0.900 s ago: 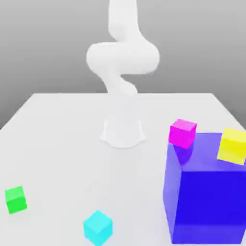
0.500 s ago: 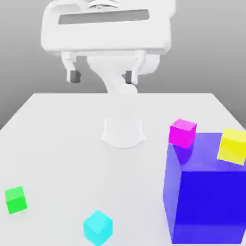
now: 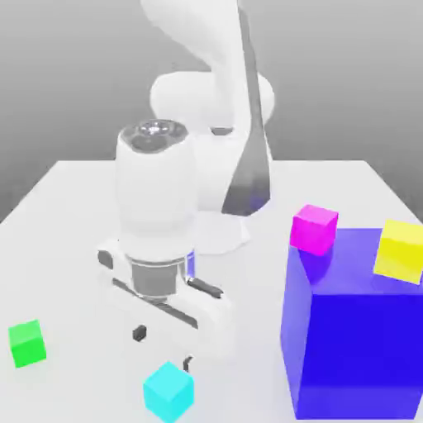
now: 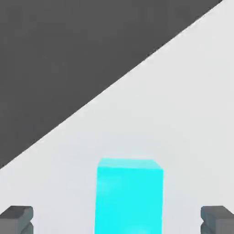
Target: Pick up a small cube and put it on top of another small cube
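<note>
The small cyan cube rests on the white table near its front edge. My gripper hangs just above and slightly behind it, open, its dark fingertips spread wide. In the hand view the cyan cube sits between the two fingertips with wide gaps on both sides, and my gripper touches nothing. The small green cube lies apart from it, at the exterior view's left.
A big blue block stands at the exterior view's right, with a yellow cube on top. A magenta cube sits at the block's far corner. The arm's base stands mid-table. The table's edge runs close beyond the cyan cube.
The hand has come down from high above the table to just over the cyan cube, with its fingers still spread. None of the cubes has moved.
</note>
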Controlling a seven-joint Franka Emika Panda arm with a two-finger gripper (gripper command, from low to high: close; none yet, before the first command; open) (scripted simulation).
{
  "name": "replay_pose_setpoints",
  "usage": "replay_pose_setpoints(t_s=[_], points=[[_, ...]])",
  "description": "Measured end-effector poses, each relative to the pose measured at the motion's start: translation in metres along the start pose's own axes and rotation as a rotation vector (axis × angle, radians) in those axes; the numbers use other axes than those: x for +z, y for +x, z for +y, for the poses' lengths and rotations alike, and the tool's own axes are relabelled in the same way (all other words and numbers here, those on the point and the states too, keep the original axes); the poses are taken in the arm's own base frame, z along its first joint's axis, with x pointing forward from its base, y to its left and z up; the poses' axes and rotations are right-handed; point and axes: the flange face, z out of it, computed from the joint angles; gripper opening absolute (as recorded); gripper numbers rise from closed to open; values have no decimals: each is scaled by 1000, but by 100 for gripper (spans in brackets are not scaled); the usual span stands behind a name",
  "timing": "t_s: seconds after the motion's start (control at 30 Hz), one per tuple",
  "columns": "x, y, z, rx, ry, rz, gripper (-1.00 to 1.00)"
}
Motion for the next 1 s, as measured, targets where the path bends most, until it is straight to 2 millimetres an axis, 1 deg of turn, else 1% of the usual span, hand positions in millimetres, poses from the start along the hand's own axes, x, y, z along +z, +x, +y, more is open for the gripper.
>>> replay_pose_setpoints(t_s=[0.1,0.13,0.3,0.33,0.37,0.43,0.53,0.57,0.67,0.73,0.8,0.83,0.87,0.9,0.97,1.0], points=[[38,0,2,4,-5,-2,0],[46,0,2,4,-5,-2,-100],[46,0,2,4,-4,-1,-100],[50,0,2,4,-4,-1,-100],[45,0,2,4,-4,-1,-100],[27,0,1,5,-4,-1,-100],[-8,2,2,8,-4,-1,-100],[-16,20,7,38,-6,2,-100],[-33,93,32,166,-10,9,-100],[-44,140,57,256,-11,9,-100],[-55,187,89,353,-9,5,-100],[-56,209,106,399,-7,2,-100],[-50,220,114,422,-5,1,-100],[-40,225,118,434,-5,0,-100],[-16,229,122,443,-5,0,-100],[-6,230,123,445,-5,0,100]])
